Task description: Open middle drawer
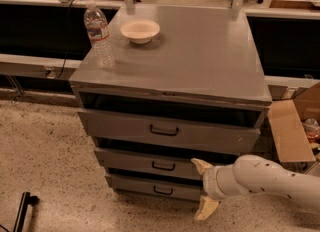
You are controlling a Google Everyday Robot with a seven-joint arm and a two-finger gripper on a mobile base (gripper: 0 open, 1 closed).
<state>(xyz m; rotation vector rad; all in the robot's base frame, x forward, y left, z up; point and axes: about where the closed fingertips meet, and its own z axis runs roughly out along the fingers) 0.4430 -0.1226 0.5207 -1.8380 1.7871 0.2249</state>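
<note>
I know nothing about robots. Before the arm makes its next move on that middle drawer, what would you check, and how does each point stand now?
1. Gripper open: ok, its fingers are spread apart.
2. Gripper at the handle of the middle drawer: not ok, it is off to the handle's right with nothing between its fingers.
3. Gripper touching the drawer front: cannot tell.
4. Water bottle upright on the cabinet top: ok.
5. Bowl well back from the front edge: ok.
6. Cardboard box out of the drawer's way: ok, it stands beside the cabinet to the right.
</note>
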